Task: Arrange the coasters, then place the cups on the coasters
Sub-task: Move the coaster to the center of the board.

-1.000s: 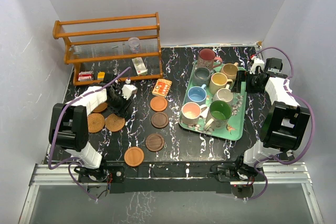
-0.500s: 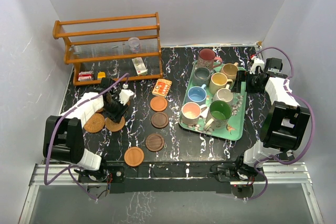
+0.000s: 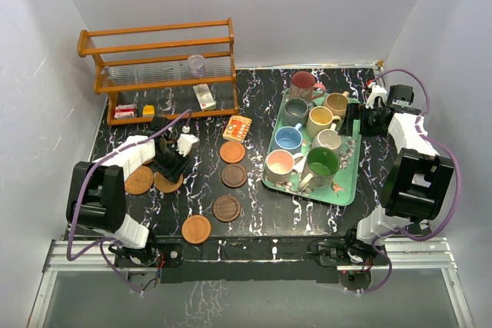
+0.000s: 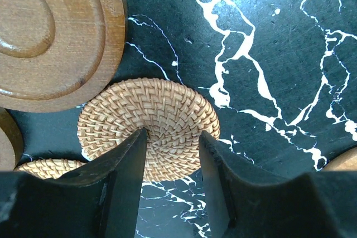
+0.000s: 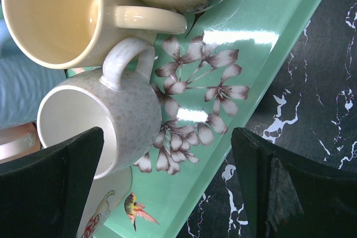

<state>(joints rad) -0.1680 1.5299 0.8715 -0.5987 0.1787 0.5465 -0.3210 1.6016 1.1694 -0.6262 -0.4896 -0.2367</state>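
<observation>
Woven rattan shows in the middle of the left wrist view: a round woven coaster lies on the black marble table, just beside a ridged wooden coaster. The left gripper has its jaws partly apart, with the tips over the woven disc's face — whether they pinch it cannot be told. The right gripper is spread wide above the green tray, next to a speckled off-white mug — the mugs all sit in the tray.

You face a black marble table: wooden rack at back left holding a clear plastic cup, orange patterned card nearby, green floral tray right.
</observation>
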